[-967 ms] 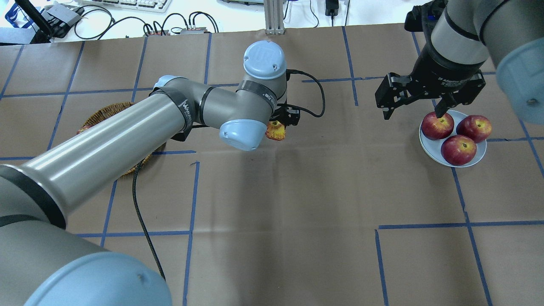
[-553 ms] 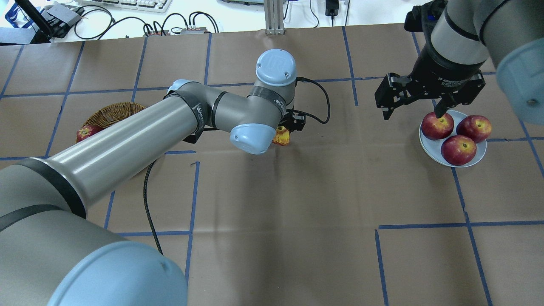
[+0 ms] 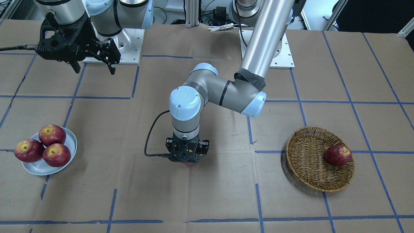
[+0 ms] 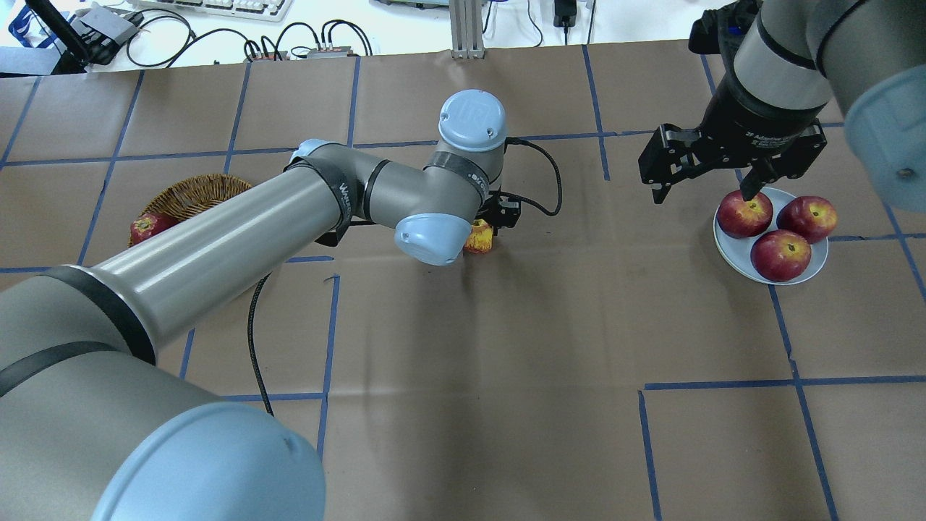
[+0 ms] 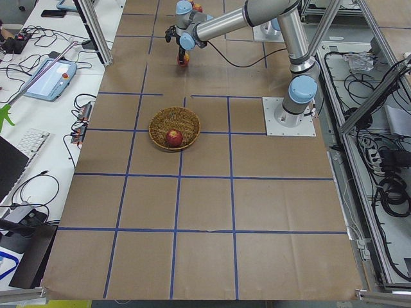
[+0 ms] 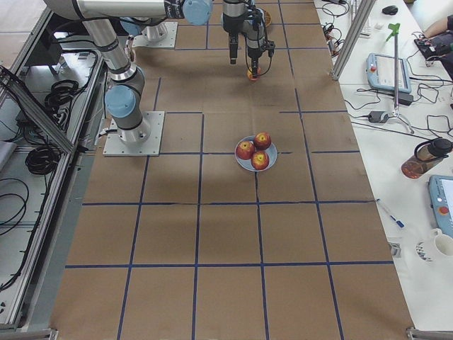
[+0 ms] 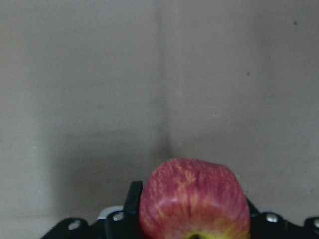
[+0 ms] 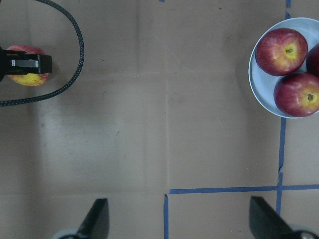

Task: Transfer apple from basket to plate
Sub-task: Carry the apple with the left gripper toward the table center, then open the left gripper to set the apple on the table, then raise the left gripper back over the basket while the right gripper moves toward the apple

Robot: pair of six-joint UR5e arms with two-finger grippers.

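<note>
My left gripper is part open around the apple, light red with yellow streaks, low over the brown paper at mid-table. The apple fills the bottom of the left wrist view and shows small in the right wrist view. The wicker basket lies on my left side, partly hidden under my left arm in the overhead view. The pale plate lies on my right side, well apart from the apple. My right gripper is open and empty, above the plate's inner edge.
Three darker red apples fill most of the plate. One dark red apple lies in the basket. A black cable loops from my left wrist. Blue tape lines cross the paper.
My left arm has moved down a little. The right arm has not moved.
</note>
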